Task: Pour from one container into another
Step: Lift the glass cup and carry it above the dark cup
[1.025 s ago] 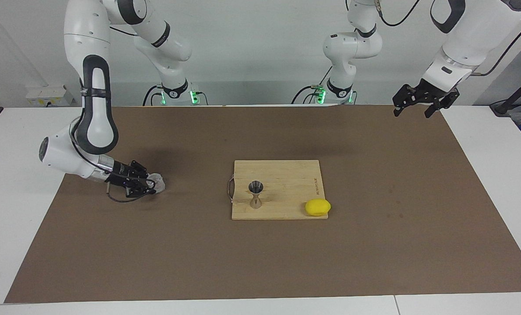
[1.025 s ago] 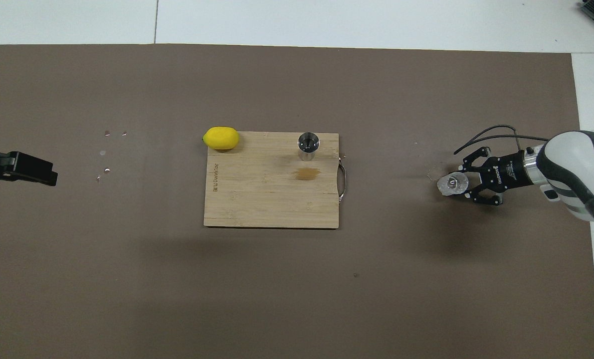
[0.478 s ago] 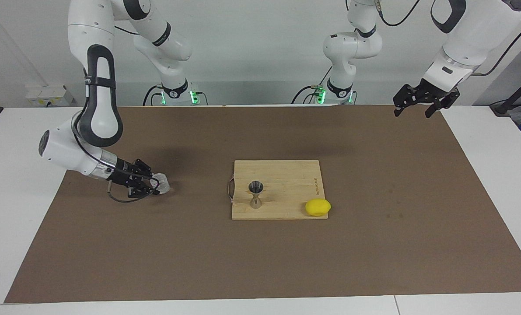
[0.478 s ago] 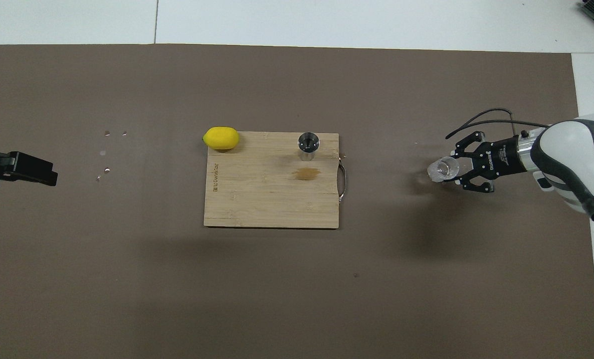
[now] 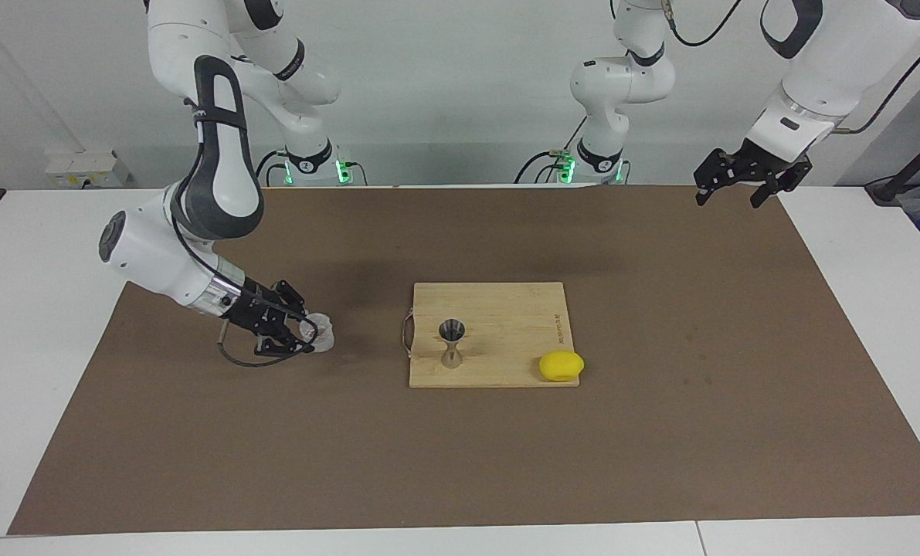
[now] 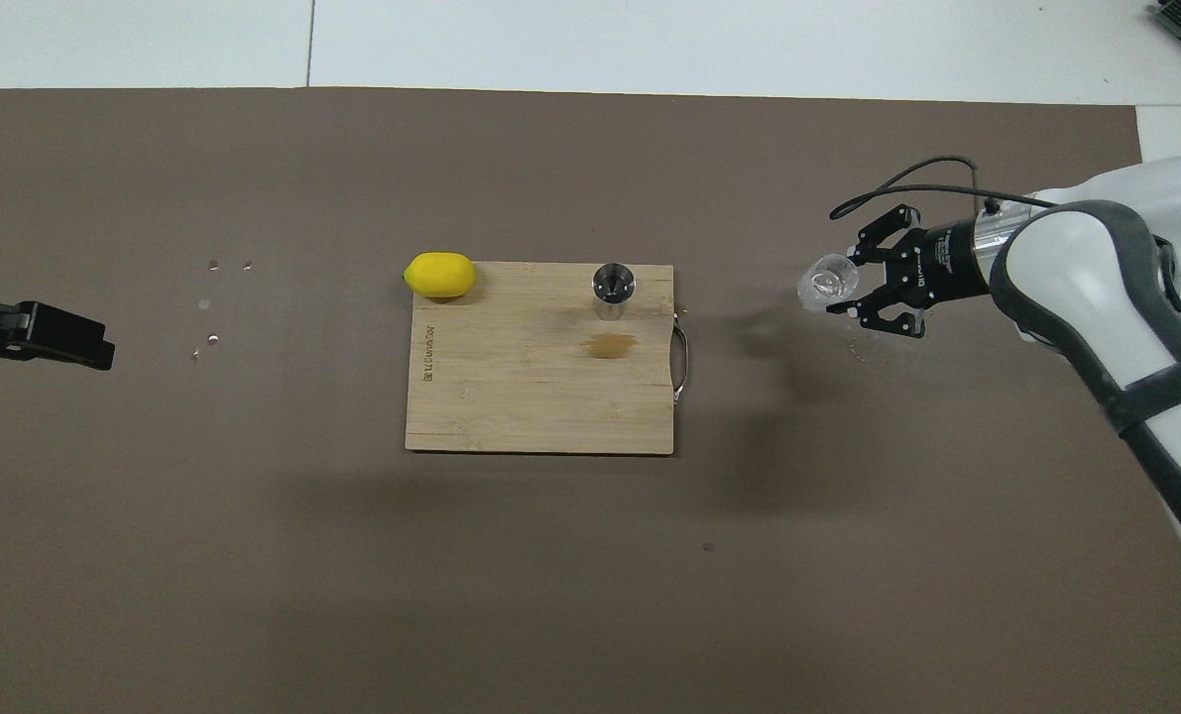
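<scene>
Brown-matted desk (image 5: 660, 432): glass tumbler (image 5: 320, 332), clenched in right gripper (image 5: 305, 330) fingers, has been carried toward mid-frame steel jigger (image 5: 451, 343); pouring is pending. Left gripper (image 5: 738, 194), upper right, waits released.

Likely robotics lab: two white arms (image 5: 197, 154), sparsely laid table (image 5: 11, 309).

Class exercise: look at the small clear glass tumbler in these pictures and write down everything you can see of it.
The glass tumbler is small, short and cylindrical, see-through like glass, with a thick-looking base. The right gripper is shut on it from the side and holds it above the brown mat, toward the right arm's end of the table, apart from the cutting board and the jigger. In the overhead view its round mouth shows, so it looks roughly upright. Whether anything is inside cannot be told.
</scene>
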Available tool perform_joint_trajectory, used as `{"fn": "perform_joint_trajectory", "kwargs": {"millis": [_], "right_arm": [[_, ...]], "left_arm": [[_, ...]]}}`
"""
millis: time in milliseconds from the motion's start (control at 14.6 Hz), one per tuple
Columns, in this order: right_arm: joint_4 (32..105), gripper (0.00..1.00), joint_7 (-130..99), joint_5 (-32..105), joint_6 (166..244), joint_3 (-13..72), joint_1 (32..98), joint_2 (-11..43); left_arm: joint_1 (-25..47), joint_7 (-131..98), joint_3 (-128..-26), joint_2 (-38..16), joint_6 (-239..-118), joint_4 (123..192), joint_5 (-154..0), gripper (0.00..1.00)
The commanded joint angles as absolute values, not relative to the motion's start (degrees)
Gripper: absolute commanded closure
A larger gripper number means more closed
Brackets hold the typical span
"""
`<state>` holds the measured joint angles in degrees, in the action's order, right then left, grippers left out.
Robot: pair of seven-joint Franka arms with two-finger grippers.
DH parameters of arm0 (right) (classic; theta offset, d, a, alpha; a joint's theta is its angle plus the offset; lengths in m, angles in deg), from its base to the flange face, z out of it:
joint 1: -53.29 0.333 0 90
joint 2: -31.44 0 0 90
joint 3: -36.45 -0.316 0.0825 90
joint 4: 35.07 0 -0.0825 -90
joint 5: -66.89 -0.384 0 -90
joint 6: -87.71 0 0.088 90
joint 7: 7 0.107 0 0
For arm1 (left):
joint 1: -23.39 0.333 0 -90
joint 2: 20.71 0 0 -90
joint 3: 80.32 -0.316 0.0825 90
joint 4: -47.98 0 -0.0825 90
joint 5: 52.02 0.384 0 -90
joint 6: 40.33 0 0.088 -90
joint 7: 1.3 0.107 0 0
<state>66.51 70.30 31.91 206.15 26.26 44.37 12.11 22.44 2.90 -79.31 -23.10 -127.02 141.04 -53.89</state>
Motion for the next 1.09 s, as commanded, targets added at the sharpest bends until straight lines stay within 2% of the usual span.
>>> {"fn": "perform_joint_trajectory", "kwargs": {"millis": [0, 342, 615, 1025], "right_arm": [[61.0, 1.00, 78.0, 32.7, 206.5, 26.3, 47.7, 10.3], [54.4, 1.00, 92.8, 42.1, 208.1, 26.3, 55.3, 7.3], [53.0, 1.00, 100.7, 50.1, 211.5, 26.3, 60.0, 6.1], [51.6, 1.00, 102.6, 59.7, 212.4, 26.3, 65.1, 5.5]], "left_arm": [[23.0, 2.8, -79.2, -24.7, -126.5, 142.6, -54.6, 0.00], [22.9, 2.8, -79.2, -24.7, -126.5, 142.6, -54.6, 0.00], [23.0, 2.8, -79.2, -24.7, -126.5, 142.6, -54.6, 0.00], [23.0, 2.8, -79.2, -24.7, -126.5, 142.6, -54.6, 0.00]]}}
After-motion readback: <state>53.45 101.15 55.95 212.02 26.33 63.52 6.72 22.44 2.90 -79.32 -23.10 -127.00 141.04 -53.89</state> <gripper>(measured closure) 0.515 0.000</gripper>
